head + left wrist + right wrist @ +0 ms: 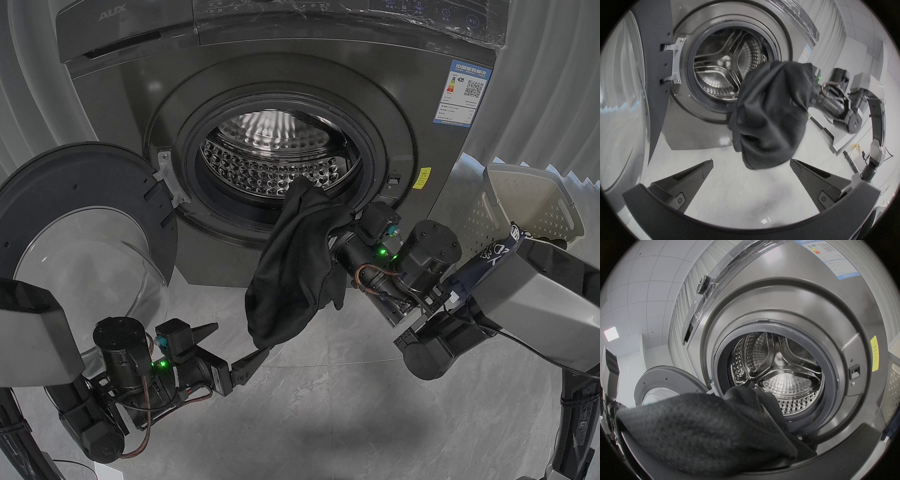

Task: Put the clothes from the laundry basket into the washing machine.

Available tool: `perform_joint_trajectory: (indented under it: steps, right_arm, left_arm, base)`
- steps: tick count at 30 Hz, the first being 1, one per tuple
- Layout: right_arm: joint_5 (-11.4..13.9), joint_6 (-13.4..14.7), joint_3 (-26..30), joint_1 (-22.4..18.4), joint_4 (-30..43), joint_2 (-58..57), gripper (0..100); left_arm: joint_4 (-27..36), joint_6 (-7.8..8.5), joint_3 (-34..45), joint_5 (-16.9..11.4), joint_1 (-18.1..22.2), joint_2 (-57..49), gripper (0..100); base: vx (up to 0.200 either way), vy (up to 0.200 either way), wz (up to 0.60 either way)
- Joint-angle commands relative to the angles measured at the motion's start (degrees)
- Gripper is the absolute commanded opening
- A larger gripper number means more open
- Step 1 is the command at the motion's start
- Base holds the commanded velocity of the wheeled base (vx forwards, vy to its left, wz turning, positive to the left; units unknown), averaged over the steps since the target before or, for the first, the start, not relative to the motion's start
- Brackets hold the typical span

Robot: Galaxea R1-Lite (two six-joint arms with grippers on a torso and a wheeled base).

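The black garment (294, 269) hangs in front of the washing machine (400, 112), before the lower right part of its round opening. Its top reaches the lip of the opening and the rest of it is outside the drum (275, 162). The right claw (334, 234) carries it near the upper end. The cloth covers the fingers, but the garment hangs from this claw alone, so I judge the claw is clamped on it. The left claw (232, 345) is lower, in front of the machine on the side of the open door (81, 187). It sits just under the lower end of the garment, with its fingers well apart and nothing between them. The garment looks soft, light and limp. It folds and bunches under its own weight, so it will not keep any shape and could catch on the rim of the opening. A pinch on a thick bunch of cloth near the top seems the safest hold, and the free lower end may need a lift from below. Its long axis runs almost vertical, with the top pointing toward the drum and the lower end down toward the floor (350, 400), leaning a little to the door side. The laundry basket (531, 200) stands to the right of the machine.
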Motion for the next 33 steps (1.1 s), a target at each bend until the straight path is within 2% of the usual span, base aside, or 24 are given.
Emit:
perform_joint_trajectory:
  steps: [1,9,16,21,25,33]
  right_arm:
    - [-0.2,0.0,-1.8,-0.1,0.5,0.2,0]
    - [-0.2,0.3,-2.1,0.2,0.6,0.2,0]
    - [-1.2,0.3,-1.0,2.2,0.4,0.9,0]
    - [-1.3,0.3,-0.9,2.8,0.4,1.2,0]
    - [-1.3,0.3,-0.9,2.9,0.5,1.2,0]
    - [-1.3,0.3,-0.7,3.7,0.5,0.9,0]
  left_arm:
    - [0.0,0.4,1.8,-0.3,-1.2,2.0,100]
    - [0.1,0.49,0.7,-0.2,-1.8,2.6,100]
    - [0.1,0.49,-11.3,-0.3,-2.8,4.2,100]
    - [0.1,0.4,-18.2,-2.3,-3.1,8.0,100]
    - [0.1,0.13,-23.8,-2.3,-3.7,10.0,100]
    - [0.1,0.31,-28.3,-2.3,-3.5,14.6,100]
  base:
    - [0.0,0.0,0.0]
    - [0.0,0.0,0.0]
    - [0.0,0.0,0.0]
    - [0.0,0.0,0.0]
    - [0.0,0.0,0.0]
    - [0.0,0.0,0.0]
